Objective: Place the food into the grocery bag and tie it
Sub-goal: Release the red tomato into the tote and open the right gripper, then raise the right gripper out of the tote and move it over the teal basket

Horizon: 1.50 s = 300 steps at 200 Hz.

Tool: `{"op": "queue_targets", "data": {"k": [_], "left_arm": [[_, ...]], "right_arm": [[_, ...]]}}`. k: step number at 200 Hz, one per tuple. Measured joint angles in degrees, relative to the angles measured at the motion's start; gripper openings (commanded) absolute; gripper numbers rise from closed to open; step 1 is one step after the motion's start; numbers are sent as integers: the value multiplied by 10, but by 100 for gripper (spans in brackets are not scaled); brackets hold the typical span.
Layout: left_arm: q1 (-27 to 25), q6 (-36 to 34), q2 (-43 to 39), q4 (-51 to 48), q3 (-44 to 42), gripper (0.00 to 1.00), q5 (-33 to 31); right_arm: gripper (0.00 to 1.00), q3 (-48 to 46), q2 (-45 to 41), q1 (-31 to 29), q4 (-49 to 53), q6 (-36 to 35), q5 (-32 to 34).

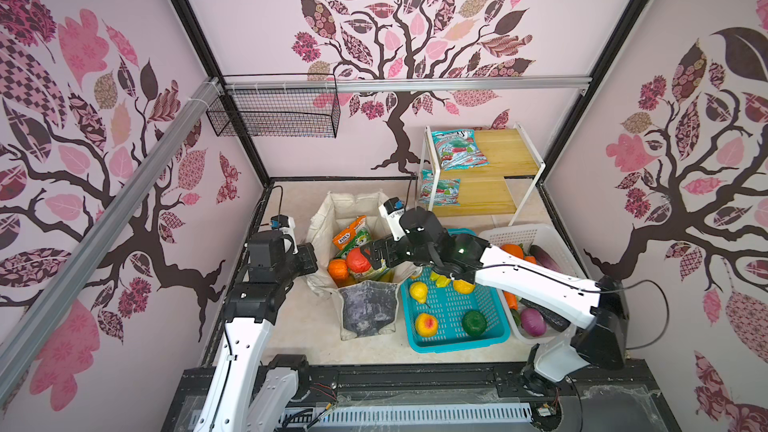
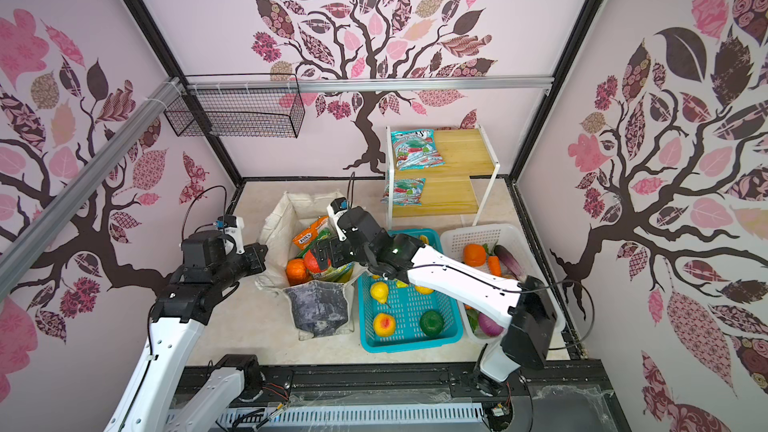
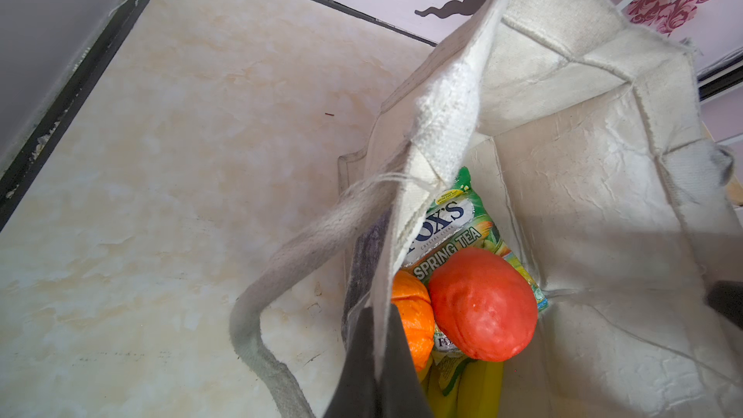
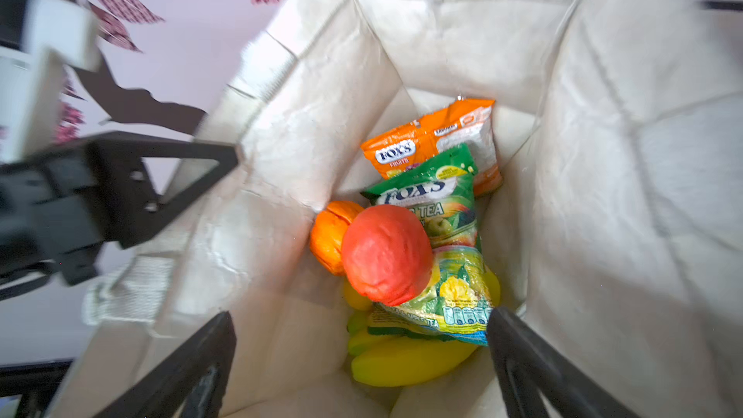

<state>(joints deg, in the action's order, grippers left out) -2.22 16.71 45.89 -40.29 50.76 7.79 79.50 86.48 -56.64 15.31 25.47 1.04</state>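
The right gripper (image 4: 360, 315), jaws spread (nothing held), hung above the grocery bag (image 4: 603, 154); the red vegetable (image 4: 386, 255) lay mid-frame beyond them. The left gripper (image 3: 378, 335) pinched the bag's rim.

A staged robot test booth rather than a real home or shop. Flat panel walls papered with a pink-and-brown tree print (image 1: 399, 35) are boxed in by black metal frame posts (image 1: 185, 14) and a silver aluminium rail (image 1: 415, 85). A black wire basket (image 1: 274, 114) hangs above the far left corner of the cream marble-look table (image 1: 307, 326). A small two-tier wooden shelf on a white metal frame (image 1: 507, 151) stands at its far right corner. Two white-and-black robot arms (image 1: 536, 280) are mounted along its near edge.
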Motion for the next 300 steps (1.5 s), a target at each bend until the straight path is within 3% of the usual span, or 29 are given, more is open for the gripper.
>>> {"op": "queue_targets", "data": {"k": [41,70,102,164,176,192,237,300], "left_arm": [[0,0,0,0,0,0,0],[0,0,0,0,0,0,-1],[0,0,0,0,0,0,-1],[0,0,1,0,0,0,-3],[0,0,1,0,0,0,-7],[0,2,1,0,0,0,-10],[0,15,8,-17,18,0,-29],[0,9,51,-90,148,0,-104]], "right_arm": [[100,-77,-92,9,-14,23,21],[98,-129,-131,54,0,52,29],[85,-168,-144,105,7,78,26],[52,-167,-97,102,-2,92,-10],[35,-162,-83,102,0,94,-15],[0,-152,-71,102,2,89,-22],[0,-66,-48,89,59,75,3],[0,9,-45,80,136,52,77]]}}
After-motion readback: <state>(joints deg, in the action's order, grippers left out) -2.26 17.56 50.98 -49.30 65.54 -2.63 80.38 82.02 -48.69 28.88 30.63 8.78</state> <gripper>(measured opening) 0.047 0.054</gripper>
